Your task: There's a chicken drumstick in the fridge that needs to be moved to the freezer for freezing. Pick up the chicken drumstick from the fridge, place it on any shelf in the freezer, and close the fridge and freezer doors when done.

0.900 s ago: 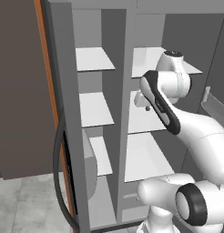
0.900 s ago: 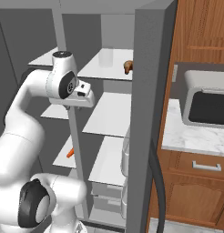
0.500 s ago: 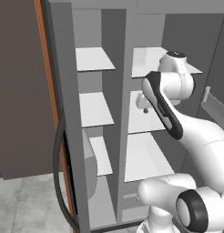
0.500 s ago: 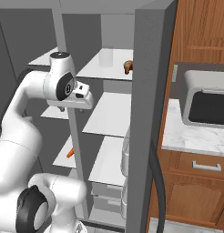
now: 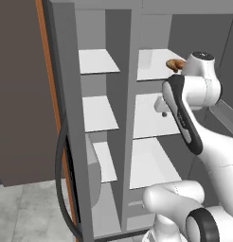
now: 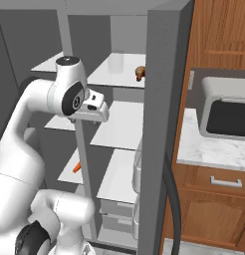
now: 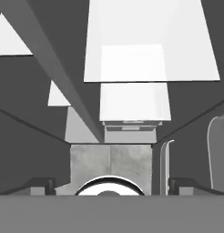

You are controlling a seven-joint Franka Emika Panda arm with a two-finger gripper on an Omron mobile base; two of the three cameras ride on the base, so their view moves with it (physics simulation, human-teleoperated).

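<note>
The small brown chicken drumstick [image 5: 174, 64] [image 6: 140, 72] is seen lying on the top white fridge shelf [image 5: 154, 66] [image 6: 119, 74], at roughly 1 o'clock from the white two-finger gripper [image 6: 101, 105], well apart. Finger state can't be told.

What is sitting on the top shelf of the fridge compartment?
The chicken drumstick lies near the front edge of the top shelf. A pale, translucent container stands to the left of it; I cannot tell what it holds. In the left base view the arm covers part of the drumstick.
</note>
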